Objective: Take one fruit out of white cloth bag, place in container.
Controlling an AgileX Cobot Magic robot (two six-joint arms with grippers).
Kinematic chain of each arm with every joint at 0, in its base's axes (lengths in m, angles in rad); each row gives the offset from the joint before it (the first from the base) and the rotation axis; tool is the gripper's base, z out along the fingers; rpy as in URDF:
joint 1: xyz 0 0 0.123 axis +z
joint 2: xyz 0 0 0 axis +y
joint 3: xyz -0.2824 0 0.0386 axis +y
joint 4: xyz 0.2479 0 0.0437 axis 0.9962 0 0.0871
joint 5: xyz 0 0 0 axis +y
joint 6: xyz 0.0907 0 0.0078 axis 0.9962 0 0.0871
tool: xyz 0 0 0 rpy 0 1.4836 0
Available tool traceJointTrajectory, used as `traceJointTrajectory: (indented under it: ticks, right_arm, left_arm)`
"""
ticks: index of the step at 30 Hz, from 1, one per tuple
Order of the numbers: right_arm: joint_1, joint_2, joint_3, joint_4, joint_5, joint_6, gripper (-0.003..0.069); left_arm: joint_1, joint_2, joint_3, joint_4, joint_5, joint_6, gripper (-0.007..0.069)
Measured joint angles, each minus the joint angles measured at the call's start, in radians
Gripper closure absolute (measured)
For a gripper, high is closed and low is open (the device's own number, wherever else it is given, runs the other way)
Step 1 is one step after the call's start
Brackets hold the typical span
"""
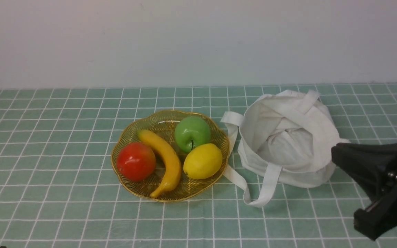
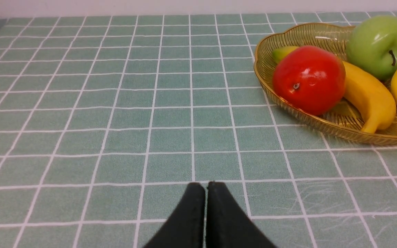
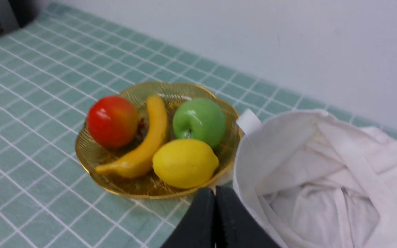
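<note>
Green cloth with a grid of white lines covers the table, running back to a plain pale wall. On it stands the shallow amber-yellow translucent plastic bowl with a scalloped rim point(image 1: 136, 193), and in it lies the glossy round green apple with a thin dark stem point(image 1: 192, 133), next to the yellow lemon point(image 1: 203, 161). The curved yellow banana point(image 1: 166, 165) lies between them and the round red fruit point(image 1: 136, 161). Just beside the bowl, to the right, sits the soft white fabric bag with flat strap handles point(image 1: 326, 137), its mouth open and no fruit visible inside.

The black right gripper point(image 3: 214, 194) has its fingers together with nothing between them; the black left gripper point(image 2: 206, 187) is likewise closed and empty.

With the apple in the bowl, the job looks done, and what remains is probably drawing the right arm clear. The likeliest trouble is a strap: one lies close against the bowl's edge, so if the arm snagged the bag and dragged it, the bowl could tip or slide. A low sweep over the bowl might also knock the apple or lemon, both round and apt to roll.
</note>
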Motion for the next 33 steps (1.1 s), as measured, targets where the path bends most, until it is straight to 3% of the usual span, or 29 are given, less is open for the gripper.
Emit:
traceJointTrajectory:
  ticks: [5, 29, 33]
  right_arm:
    - [0.0, -0.01, 0.055, -0.008, -0.108, 0.003, 0.0673]
    - [0.0, -0.01, 0.071, -0.032, -0.066, 0.003, 0.0673]
    - [-0.007, -0.032, 0.071, 0.028, -0.063, -0.008, 0.0673]
  left_arm:
    - [0.0, 0.0, 0.0, 0.0, 0.0, 0.0, 0.0632]
    - [0.0, 0.0, 0.0, 0.0, 0.0, 0.0, 0.0632]
    - [0.0, 0.0, 0.0, 0.0, 0.0, 0.0, 0.0632]
